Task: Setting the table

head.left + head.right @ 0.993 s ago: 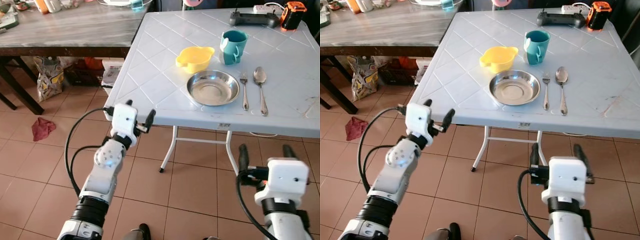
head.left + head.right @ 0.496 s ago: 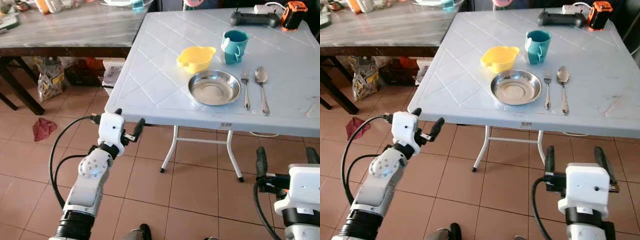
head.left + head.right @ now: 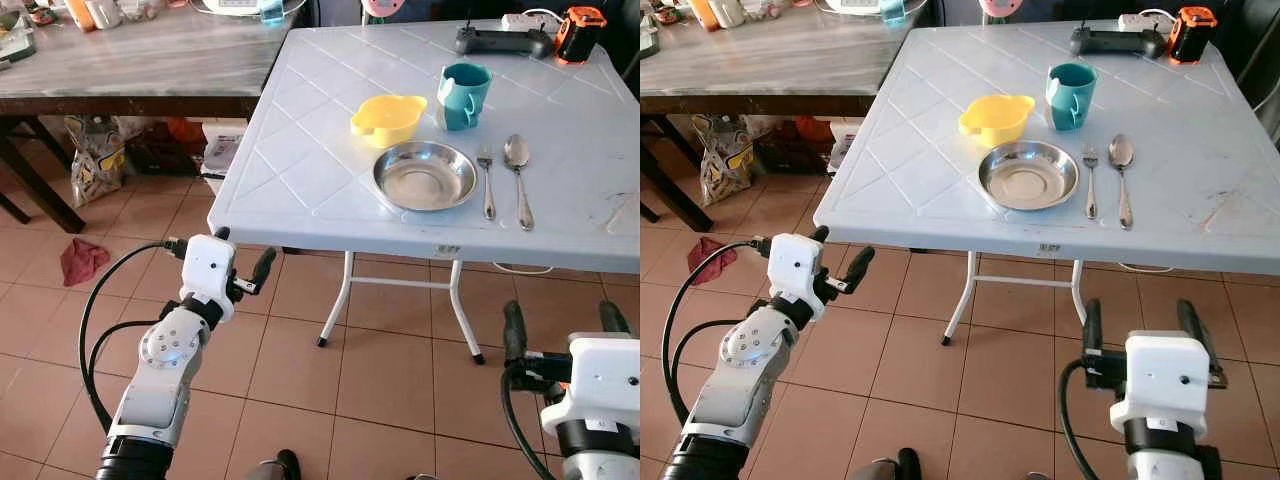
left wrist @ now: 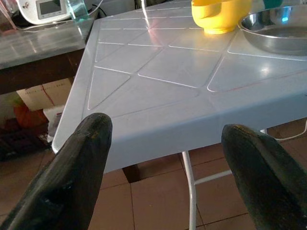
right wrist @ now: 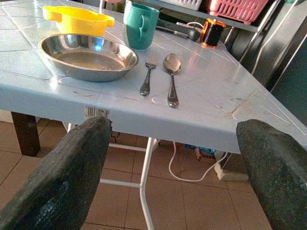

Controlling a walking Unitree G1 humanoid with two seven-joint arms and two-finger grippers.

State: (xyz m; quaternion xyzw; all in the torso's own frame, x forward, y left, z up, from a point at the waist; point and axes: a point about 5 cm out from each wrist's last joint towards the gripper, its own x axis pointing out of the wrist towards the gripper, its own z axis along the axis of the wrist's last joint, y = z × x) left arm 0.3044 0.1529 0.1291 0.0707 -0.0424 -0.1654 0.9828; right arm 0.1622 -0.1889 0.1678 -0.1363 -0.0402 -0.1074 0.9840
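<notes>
Hands low before a set tabletop.

Left hand and right hand hover over the tiled floor, fingers apart, holding nothing. Beyond, the pale tabletop carries a steel plate, fork and spoon beside it, then yellow bowl and teal mug.

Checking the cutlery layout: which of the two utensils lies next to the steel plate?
The fork; the spoon lies on its far side from the steel plate.

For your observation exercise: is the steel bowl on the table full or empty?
Empty: the steel bowl shows its bare, shiny bottom, with nothing inside.
</notes>
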